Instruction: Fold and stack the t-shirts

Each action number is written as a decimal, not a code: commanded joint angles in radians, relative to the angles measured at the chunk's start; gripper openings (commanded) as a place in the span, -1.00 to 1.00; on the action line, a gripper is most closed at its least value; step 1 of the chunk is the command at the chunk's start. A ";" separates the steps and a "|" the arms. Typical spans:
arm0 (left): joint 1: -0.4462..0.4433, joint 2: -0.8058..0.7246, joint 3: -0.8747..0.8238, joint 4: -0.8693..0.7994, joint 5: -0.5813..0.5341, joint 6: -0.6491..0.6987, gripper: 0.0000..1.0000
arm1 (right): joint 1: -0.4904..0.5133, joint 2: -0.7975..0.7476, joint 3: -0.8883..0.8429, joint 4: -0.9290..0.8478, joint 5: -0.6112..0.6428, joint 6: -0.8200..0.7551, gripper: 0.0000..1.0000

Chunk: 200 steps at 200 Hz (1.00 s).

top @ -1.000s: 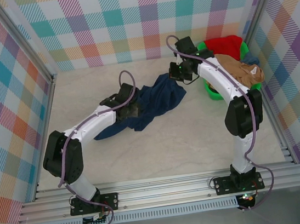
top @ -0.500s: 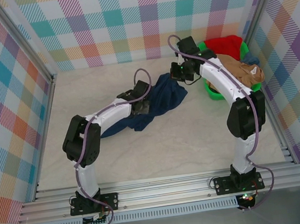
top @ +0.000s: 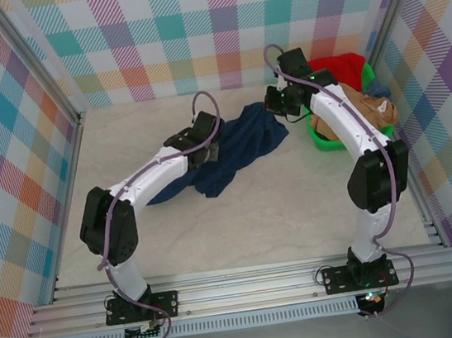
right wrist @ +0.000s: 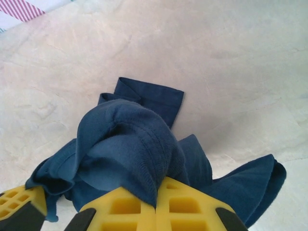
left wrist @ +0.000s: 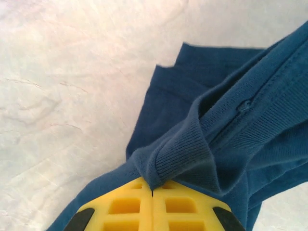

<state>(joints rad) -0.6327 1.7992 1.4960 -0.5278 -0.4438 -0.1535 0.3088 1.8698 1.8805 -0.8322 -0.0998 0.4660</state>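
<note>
A dark navy t-shirt (top: 236,152) lies crumpled on the pale table between the two arms. My left gripper (top: 210,143) sits at the shirt's left part, shut on a ribbed fold of the navy cloth (left wrist: 185,151), with the yellow fingers (left wrist: 125,207) pressed together. At the shirt's far right corner my right gripper (top: 278,104) is shut on another bunch of the navy cloth (right wrist: 130,144), which drapes over its yellow fingers (right wrist: 192,207). A tan-brown t-shirt (top: 366,109), a red one (top: 339,66) and a bit of a blue one (top: 376,84) lie heaped in the basket.
The bright green basket (top: 319,137) stands at the back right, against the checked wall and close under the right arm. Checked walls (top: 21,129) close in the left, back and right sides. Bare table (top: 282,212) lies in front of the shirt.
The left gripper has moved back and right onto the shirt and shut on a fold of it. The right gripper, still gripping the cloth, has shifted slightly right and back.
</note>
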 commanded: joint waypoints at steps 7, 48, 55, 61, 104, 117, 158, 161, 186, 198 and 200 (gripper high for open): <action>-0.010 -0.040 0.122 -0.067 0.009 -0.036 -1.00 | -0.006 -0.066 0.087 0.039 0.070 -0.024 -1.00; -0.034 -0.106 0.241 -0.055 0.132 -0.073 -1.00 | -0.028 -0.190 0.099 0.164 0.215 -0.057 -1.00; -0.037 -0.123 0.258 -0.047 0.154 -0.075 -1.00 | -0.030 -0.209 0.104 0.190 0.231 -0.072 -1.00; -0.041 -0.140 0.269 -0.039 0.170 -0.075 -1.00 | -0.032 -0.226 0.109 0.215 0.247 -0.089 -1.00; -0.050 -0.273 0.298 0.038 0.360 -0.096 -1.00 | -0.040 -0.348 0.110 0.429 0.361 -0.185 -1.00; -0.050 -0.313 0.298 0.049 0.382 -0.119 -1.00 | -0.041 -0.365 0.118 0.504 0.360 -0.212 -1.00; -0.048 -0.437 0.242 0.090 0.332 -0.196 -1.00 | -0.040 -0.308 0.206 0.626 0.262 -0.183 -1.00; -0.046 -0.442 0.236 0.086 0.325 -0.203 -1.00 | -0.040 -0.296 0.218 0.627 0.250 -0.174 -1.00; 0.044 -0.455 0.183 0.015 0.256 -0.339 -1.00 | -0.032 -0.089 0.395 0.564 0.085 -0.065 -1.00; 0.127 -0.446 0.155 -0.070 0.198 -0.440 -1.00 | -0.014 0.079 0.570 0.481 -0.022 0.005 -1.00; 0.141 -0.441 0.152 -0.090 0.187 -0.455 -1.00 | -0.007 0.110 0.607 0.466 -0.039 0.015 -1.00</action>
<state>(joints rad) -0.6277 1.3373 1.7111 -0.4541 -0.1184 -0.4057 0.2813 1.7199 2.2745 -0.3122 0.0441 0.3496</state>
